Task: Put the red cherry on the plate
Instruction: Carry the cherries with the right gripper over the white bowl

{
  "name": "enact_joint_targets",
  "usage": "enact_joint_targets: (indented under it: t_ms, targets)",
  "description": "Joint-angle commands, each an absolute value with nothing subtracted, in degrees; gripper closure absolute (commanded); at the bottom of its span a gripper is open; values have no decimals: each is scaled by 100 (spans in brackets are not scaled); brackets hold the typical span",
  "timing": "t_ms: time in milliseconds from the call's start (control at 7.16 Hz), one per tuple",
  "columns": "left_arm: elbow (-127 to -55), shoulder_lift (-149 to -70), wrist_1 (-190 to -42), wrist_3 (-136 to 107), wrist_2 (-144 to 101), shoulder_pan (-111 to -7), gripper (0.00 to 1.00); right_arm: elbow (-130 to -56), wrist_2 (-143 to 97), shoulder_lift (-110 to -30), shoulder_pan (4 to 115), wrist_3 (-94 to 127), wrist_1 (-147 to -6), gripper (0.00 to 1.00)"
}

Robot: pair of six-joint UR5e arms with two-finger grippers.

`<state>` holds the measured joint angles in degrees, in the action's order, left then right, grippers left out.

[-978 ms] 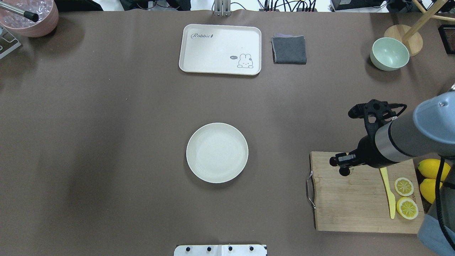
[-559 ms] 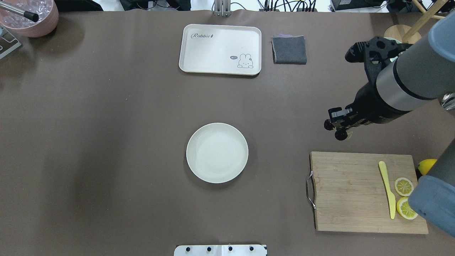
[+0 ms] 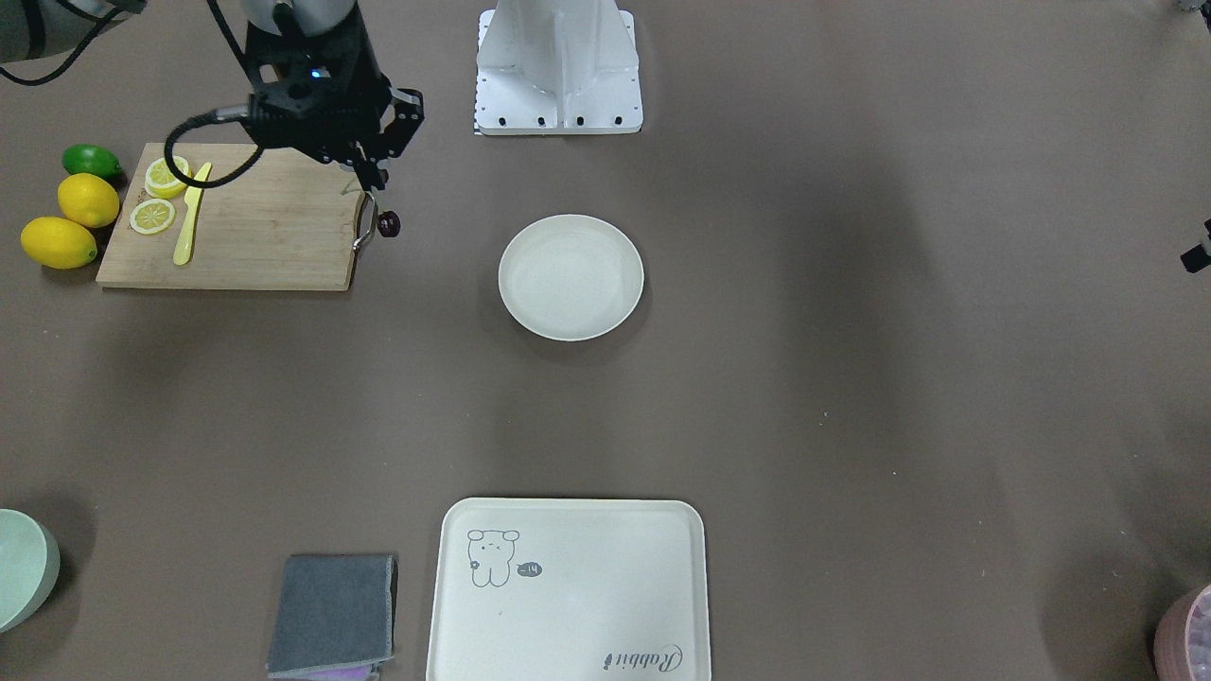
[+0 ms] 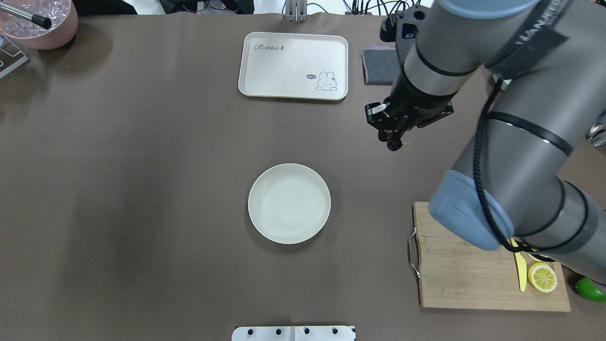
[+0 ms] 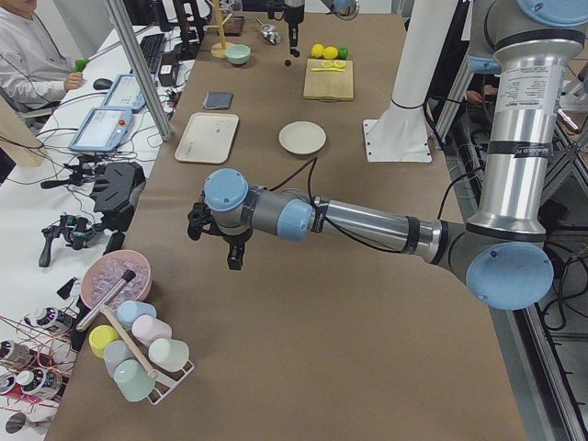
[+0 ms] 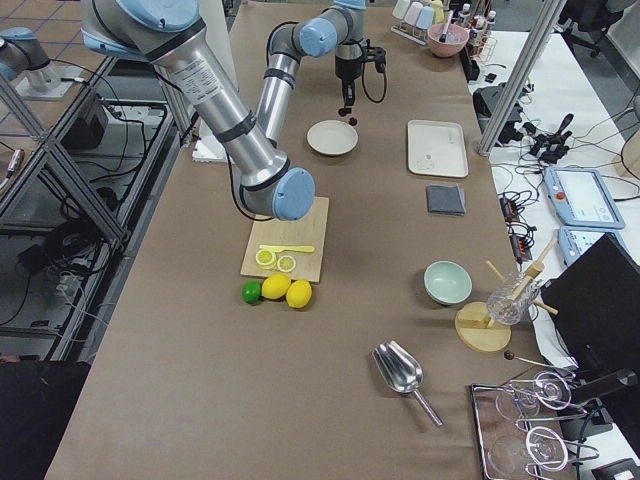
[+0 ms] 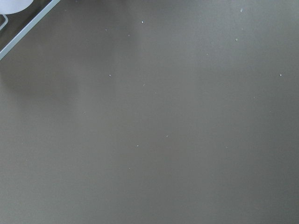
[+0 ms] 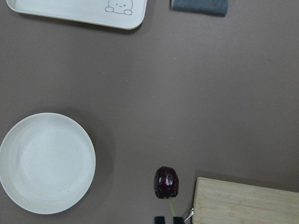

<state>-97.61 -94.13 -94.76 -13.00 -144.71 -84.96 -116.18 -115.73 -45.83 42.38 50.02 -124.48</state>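
Right fingers point(image 8: 160, 219) pressed nearly together, pinching the green stem. Red cherry point(image 8: 166, 182) hangs just below them, clear of the tabletop point(image 8: 210, 93). Cutting board point(image 8: 243, 203) corner just beside; plate point(image 8: 46, 163) near, bare tabletop between. Left fingers point(image 5: 234, 260): cannot tell.

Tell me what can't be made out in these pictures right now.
Left gripper: out of sight in its own wrist view.
Right gripper: mostly cut off by the right wrist view's bottom edge.
Red cherry: one fruit or two unclear; only one dark blob shows.
Green bowl and whole lemons: hidden behind the right arm in the overhead view.
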Motion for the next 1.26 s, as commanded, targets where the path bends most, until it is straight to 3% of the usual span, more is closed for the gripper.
enact_joint_targets:
  t_ms: [0,419,698,1117]
  targets:
    - [-9738,-9527,-9492,-1283,-14441,-8482,2,-11188,-11261,-4176,3711,5341,-12428,100]
    - [-9494,-9834,-9492,-1283,-14440,-8464,2,-10944,-10583,-4219,2700,6220,-12088,100]
    - [-9483,-9826,-9501,-1275,-14440,-8464,2,-10050,-10573,-4166,2567,6634,-10991,100]
    - [-9501,-9756,-9519,-1239,-14449,-8473,2,-9363,-10337,-3736,2373,6969,-10716,100]
